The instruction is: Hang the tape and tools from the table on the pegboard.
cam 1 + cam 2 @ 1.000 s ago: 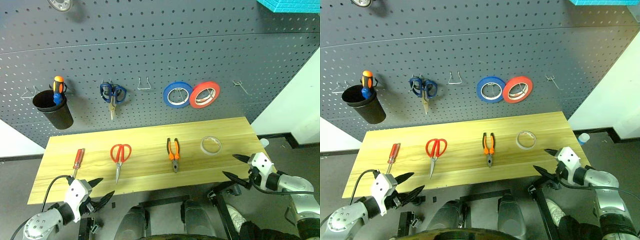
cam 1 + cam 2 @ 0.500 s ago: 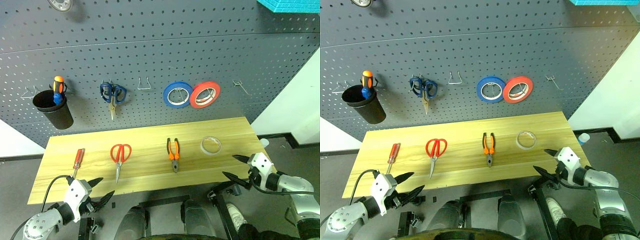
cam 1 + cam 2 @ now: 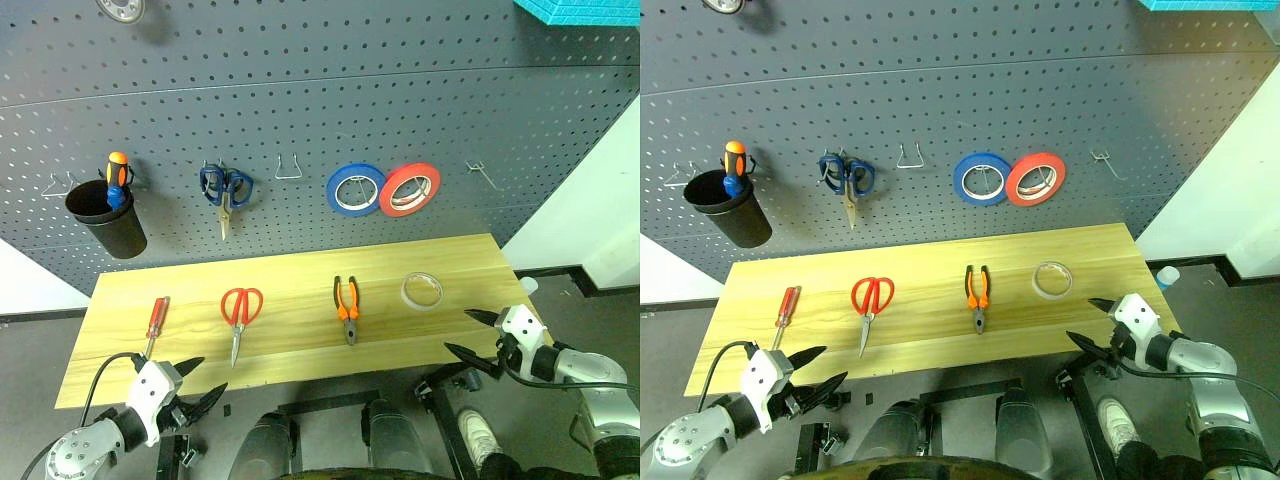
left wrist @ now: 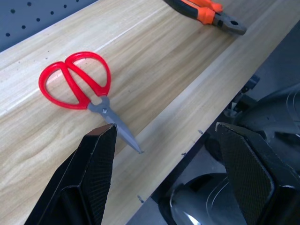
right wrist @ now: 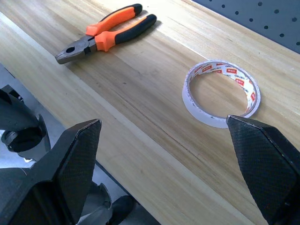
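1. Hovering off the table's [image 3: 300, 355] near edge, the left gripper [image 3: 196, 383] is spread and empty, short of the scissors [image 3: 240, 310].
2. Right gripper [image 3: 470, 333] gapes wide and empty at the near right corner, near the tape [image 3: 422, 290].
3. Screwdriver [image 3: 155, 322], scissors, pliers [image 3: 346, 302] and tape lie well apart in a row.
4. Pegboard [image 3: 300, 110] stands behind the far edge, with a bare hook [image 3: 290, 168].

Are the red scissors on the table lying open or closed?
Closed. The red-handled scissors lie flat on the table with their blades together in one point and their handle loops touching.
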You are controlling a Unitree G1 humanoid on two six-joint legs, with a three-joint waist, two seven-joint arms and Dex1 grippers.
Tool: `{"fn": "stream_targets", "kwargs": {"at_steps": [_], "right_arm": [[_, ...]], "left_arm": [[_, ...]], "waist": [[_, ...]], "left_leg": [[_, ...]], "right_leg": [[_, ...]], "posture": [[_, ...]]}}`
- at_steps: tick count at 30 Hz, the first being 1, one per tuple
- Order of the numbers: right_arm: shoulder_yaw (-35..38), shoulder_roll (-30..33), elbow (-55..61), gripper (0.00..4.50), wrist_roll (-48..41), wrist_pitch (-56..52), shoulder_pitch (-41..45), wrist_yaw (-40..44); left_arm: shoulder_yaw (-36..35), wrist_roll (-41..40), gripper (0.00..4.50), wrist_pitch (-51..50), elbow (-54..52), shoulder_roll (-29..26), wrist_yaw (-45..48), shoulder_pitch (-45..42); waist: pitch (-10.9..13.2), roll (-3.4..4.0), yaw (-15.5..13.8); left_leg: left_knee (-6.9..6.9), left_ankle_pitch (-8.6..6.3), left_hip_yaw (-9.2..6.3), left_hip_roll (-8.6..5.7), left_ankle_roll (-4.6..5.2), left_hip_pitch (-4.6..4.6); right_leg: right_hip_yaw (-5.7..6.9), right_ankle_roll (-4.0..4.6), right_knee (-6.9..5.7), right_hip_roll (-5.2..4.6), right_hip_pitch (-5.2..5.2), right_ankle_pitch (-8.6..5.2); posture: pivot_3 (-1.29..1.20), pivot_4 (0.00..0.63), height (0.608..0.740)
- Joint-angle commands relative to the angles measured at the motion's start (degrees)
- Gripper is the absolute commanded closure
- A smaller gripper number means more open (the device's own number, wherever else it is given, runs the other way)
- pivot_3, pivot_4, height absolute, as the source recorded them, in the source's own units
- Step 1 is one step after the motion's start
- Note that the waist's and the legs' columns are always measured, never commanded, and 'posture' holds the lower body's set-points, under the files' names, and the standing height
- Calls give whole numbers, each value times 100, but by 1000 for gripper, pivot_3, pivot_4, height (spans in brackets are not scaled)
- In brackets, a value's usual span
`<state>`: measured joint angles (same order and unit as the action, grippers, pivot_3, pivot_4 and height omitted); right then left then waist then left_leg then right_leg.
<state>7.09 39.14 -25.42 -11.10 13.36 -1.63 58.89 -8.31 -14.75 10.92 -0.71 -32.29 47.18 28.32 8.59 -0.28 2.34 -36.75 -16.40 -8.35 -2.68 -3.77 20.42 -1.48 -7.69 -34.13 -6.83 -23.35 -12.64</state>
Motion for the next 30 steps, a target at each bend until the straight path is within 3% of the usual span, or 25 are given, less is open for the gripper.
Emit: {"fn": "stream_targets", "kwargs": {"at_steps": [1,10,18,30], "right_arm": [[-203,-20,-40,0,264,20,202,-134],[-1040,-398,-454,0,1138,-681,1473,-873],[-1750,-697,-2019,0,1976,-852,2769,-1315],[-2417,-1060,-3944,0,2760,-690,3859,-1447]], "left_arm": [[-88,-16,983,184,105,63,-52,-180],[575,22,983,-95,483,95,487,-1356],[1235,187,983,-17,1098,192,1102,-2461],[1435,242,983,94,1324,309,1257,-2737]], "waist": [[0,0,-4],[-4,6,-4],[-9,11,-1],[-13,14,55]], "left_leg": [[0,0,0,0,0,-1],[-3,2,1,4,2,-8],[-4,4,0,6,3,-8],[-7,4,3,6,3,-16]], "right_leg": [[0,0,-1,0,0,0],[0,18,-8,7,2,17],[0,39,-12,12,0,35],[-7,27,-18,17,2,47]], "posture": [[-32,106,740],[-28,100,740],[-33,87,740],[-50,75,740]]}}
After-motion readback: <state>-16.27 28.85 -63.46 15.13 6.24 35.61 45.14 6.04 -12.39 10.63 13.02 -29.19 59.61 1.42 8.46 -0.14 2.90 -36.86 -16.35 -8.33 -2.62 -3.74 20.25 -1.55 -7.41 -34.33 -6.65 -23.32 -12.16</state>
